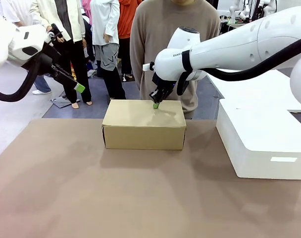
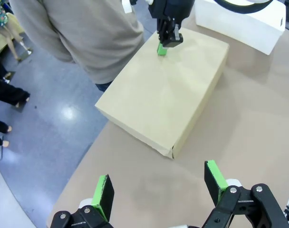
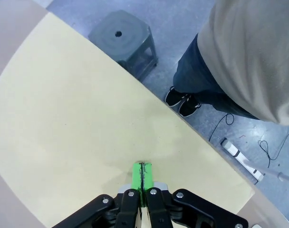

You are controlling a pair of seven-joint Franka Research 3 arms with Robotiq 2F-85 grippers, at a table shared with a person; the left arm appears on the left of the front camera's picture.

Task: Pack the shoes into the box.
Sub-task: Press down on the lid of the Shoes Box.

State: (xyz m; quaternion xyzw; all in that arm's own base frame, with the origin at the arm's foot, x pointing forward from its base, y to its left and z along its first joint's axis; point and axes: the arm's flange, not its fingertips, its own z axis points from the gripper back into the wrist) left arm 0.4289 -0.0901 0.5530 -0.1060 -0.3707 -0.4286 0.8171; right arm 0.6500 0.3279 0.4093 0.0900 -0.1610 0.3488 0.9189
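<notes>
Right gripper [image 1: 156, 104] has its fingers pressed together with nothing between, tips touching the lid of the box [image 1: 143, 124] directly below, probably to push the flap flat; its arm reaches across, wrist tilted downward; left gripper [image 1: 79, 88] hangs wide open and empty, well apart.

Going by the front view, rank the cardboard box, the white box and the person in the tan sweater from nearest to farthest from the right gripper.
1. Cardboard box: the shut right gripper is at its closed lid.
2. Person in the tan sweater: just behind the box, at the table's far side.
3. White box: off toward the robot's right.
</notes>
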